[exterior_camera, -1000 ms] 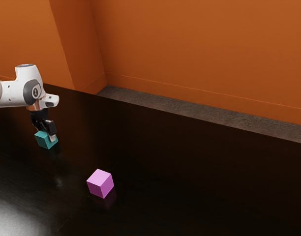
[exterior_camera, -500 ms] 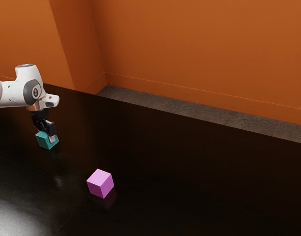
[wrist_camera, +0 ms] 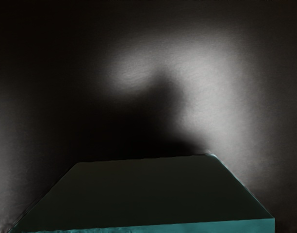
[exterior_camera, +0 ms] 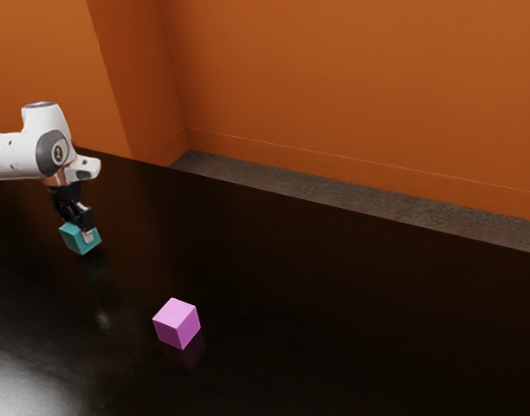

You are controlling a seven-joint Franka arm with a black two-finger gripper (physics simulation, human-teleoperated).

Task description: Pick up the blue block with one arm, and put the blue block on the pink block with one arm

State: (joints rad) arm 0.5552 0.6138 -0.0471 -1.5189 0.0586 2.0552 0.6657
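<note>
The blue-green block (exterior_camera: 76, 239) hangs a little above the black table at the exterior view's left, with my gripper (exterior_camera: 82, 234) shut on it from two sides. In the wrist view the same block (wrist_camera: 143, 196) sits large and dark right under my hand, with its shadow on the table beyond it. The pink block (exterior_camera: 177, 322) rests on the table lower and to the exterior view's right of my gripper, well apart from it.
The glossy black table (exterior_camera: 334, 295) stretches wide toward the exterior view's right. Orange walls (exterior_camera: 352, 87) and a grey floor strip (exterior_camera: 378, 201) lie behind its far edge.
My gripper has risen and shifted slightly left with the blue block held in it, lifting the block off the table. The pink block has not moved.
</note>
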